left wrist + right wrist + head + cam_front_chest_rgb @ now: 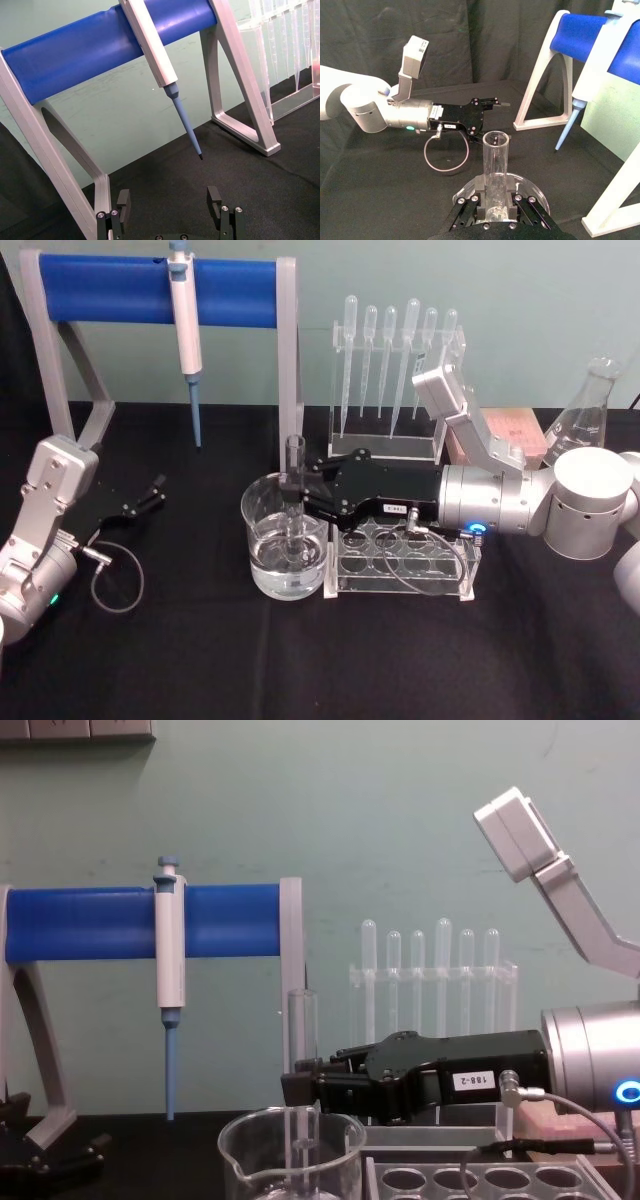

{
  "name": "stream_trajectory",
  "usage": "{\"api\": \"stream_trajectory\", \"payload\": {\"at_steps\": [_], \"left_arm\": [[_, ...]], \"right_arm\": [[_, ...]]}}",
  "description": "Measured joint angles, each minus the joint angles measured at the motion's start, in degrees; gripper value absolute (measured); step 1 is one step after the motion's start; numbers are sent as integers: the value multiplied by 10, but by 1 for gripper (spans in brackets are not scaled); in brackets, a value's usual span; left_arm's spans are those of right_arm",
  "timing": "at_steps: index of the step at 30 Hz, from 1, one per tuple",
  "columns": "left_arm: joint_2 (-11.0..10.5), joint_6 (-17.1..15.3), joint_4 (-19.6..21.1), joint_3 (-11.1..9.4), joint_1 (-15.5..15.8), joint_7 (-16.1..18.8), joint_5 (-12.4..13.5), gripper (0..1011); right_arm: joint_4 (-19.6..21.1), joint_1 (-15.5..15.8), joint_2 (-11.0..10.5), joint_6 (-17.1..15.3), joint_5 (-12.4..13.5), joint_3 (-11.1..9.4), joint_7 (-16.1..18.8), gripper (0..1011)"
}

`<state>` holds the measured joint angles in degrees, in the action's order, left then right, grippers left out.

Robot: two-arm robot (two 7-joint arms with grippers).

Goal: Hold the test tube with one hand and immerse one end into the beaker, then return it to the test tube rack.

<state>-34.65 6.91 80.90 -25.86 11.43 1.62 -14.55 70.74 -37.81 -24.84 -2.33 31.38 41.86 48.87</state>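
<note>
Clamps the test tube (294, 454) upright in the right gripper (300, 492), reaching in from the right, over the beaker, just left of the test tube rack (400, 587). Holds the open rim above the grip and the rounded end down inside the beaker (262, 536), at the clear liquid in its bottom; cannot tell how deep.

Tight on the right side: beaker wall just beside the rack's end, touching or not, cannot tell. Close behind: the grey post of the blue-barred stand (100, 288), with the blue-and-white pipettor (184, 312) hung on the bar, tip above the cloth, behind and left of the beaker. Farther back, right of the post: a clear pipette rack (395, 445) of thin plastic pipettes, then a pink box (512, 430) and a glass flask (584, 412) near the right arm's elbow.

Open room: bare black cloth (200, 660) in front of beaker and rack, and leftward as far as the left gripper (152, 492). Holds that gripper still well apart from the beaker, above the cloth, fingers (123, 202) spread wide.

Black cloth over the whole table, ending at a pale green wall (520, 280).

Reads "188-2" on the small white label (478, 1080) at the right gripper's wrist. Shows a blue ring light (630, 1093) beside it. On the left arm, a similar label, too small to read.
</note>
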Motion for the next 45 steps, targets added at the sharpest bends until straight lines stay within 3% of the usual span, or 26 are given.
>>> {"api": "stream_trajectory", "payload": {"at_steps": [45], "left_arm": [[0,0,0,0,0,0,0,1000]], "right_arm": [[0,0,0,0,0,0,0,226]]}}
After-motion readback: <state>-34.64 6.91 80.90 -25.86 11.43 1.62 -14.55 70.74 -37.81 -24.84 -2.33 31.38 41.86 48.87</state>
